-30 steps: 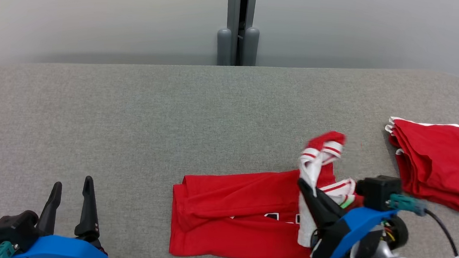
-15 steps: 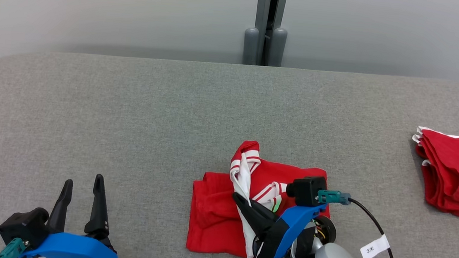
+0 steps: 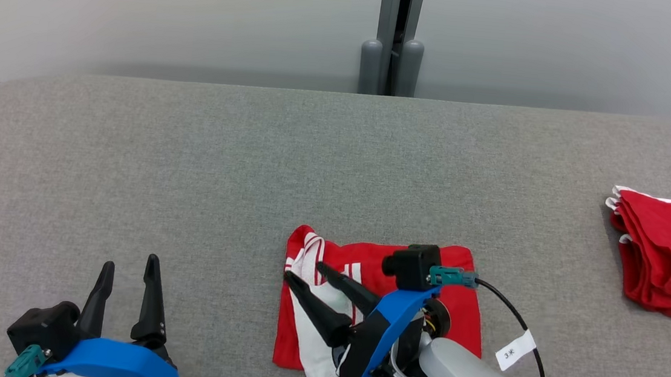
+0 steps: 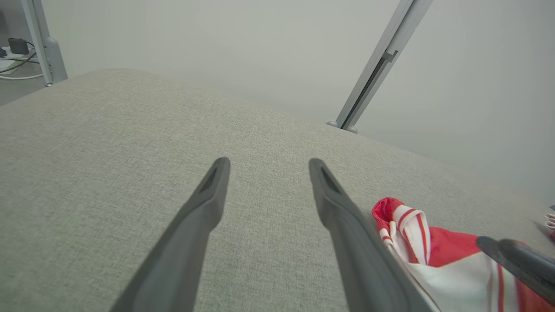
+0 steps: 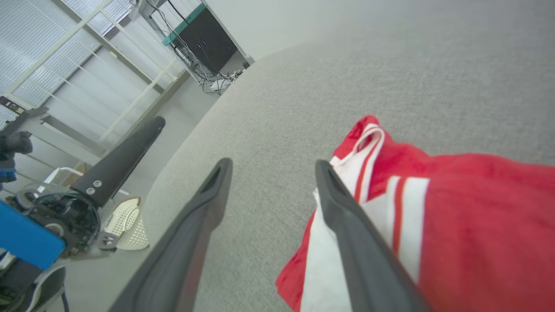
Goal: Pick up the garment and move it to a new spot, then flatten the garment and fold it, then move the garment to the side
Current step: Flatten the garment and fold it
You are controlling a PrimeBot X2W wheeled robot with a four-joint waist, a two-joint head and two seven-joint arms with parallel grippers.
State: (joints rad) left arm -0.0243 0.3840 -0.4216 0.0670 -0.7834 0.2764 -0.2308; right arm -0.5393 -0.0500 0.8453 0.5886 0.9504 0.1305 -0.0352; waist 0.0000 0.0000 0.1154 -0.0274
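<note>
The red garment with white stripes (image 3: 459, 305) lies folded into a small rectangle on the grey table, near the front middle. My right gripper (image 3: 310, 273) hovers over the garment's left edge, open, fingers pointing left, with nothing between them. In the right wrist view the garment (image 5: 477, 225) lies to the right of the open fingers (image 5: 347, 225). My left gripper (image 3: 128, 267) stands open at the lower left, apart from the cloth. The left wrist view has the garment (image 4: 438, 247) at the lower right, beside the open left gripper (image 4: 264, 162).
A second folded red cloth (image 3: 669, 266) lies at the table's right edge. A grey post (image 3: 392, 35) stands behind the table (image 3: 191, 170). A white basket (image 5: 125, 225) sits on the floor off the table's left end.
My right gripper carried the garment's end leftward over the rest, folding it in half, then let go and opened. The head camera shifted between the earliest frame and the later ones.
</note>
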